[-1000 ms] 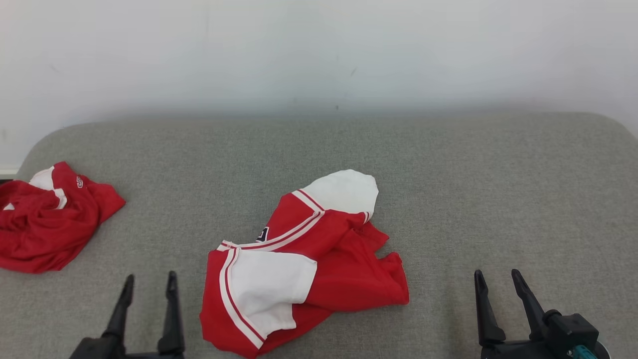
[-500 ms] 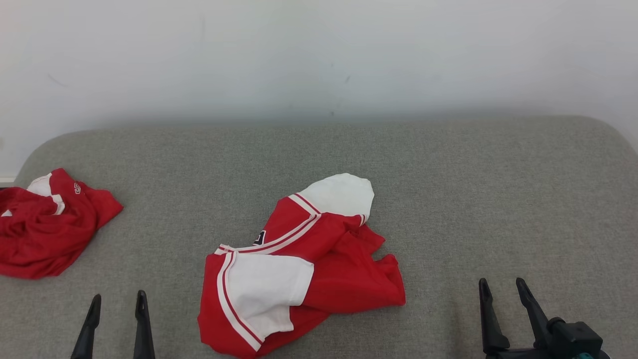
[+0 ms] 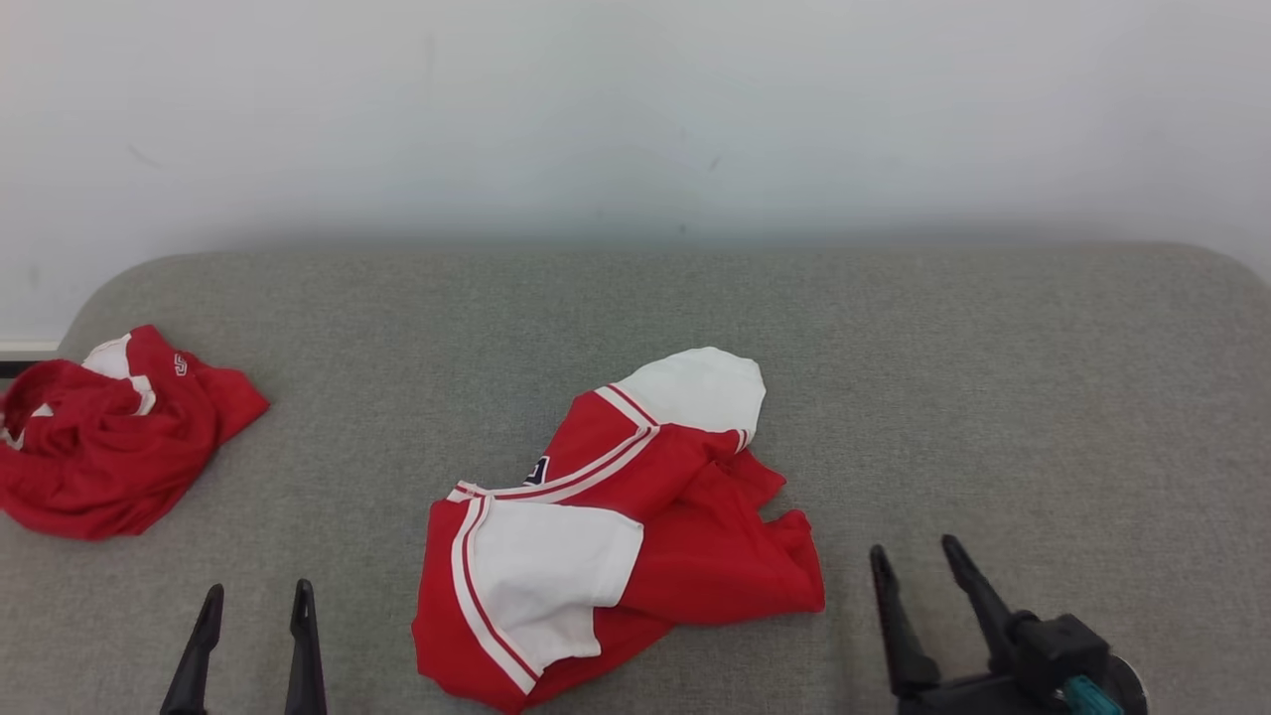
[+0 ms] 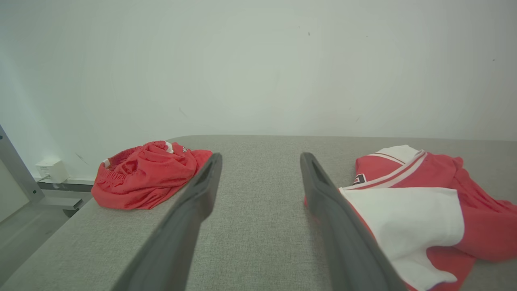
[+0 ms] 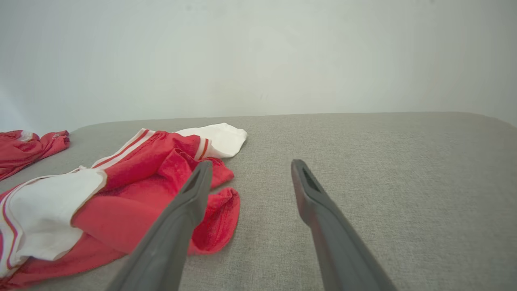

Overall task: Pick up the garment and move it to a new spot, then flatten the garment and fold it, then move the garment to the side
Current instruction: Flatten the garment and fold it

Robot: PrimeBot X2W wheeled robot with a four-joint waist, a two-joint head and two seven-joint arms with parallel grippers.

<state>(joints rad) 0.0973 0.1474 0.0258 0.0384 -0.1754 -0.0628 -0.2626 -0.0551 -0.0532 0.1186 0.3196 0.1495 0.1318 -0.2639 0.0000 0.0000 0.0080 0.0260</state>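
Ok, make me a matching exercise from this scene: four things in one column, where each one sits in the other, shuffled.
Things:
1. red and white garment
2. crumpled red garment
3. left gripper
4. right gripper

Places in the head view:
A. far left edge of the grey surface
B. lower right, open
C. middle of the surface
D. lower left, open

Pairs: 1-C, 2-A, 3-D, 4-B
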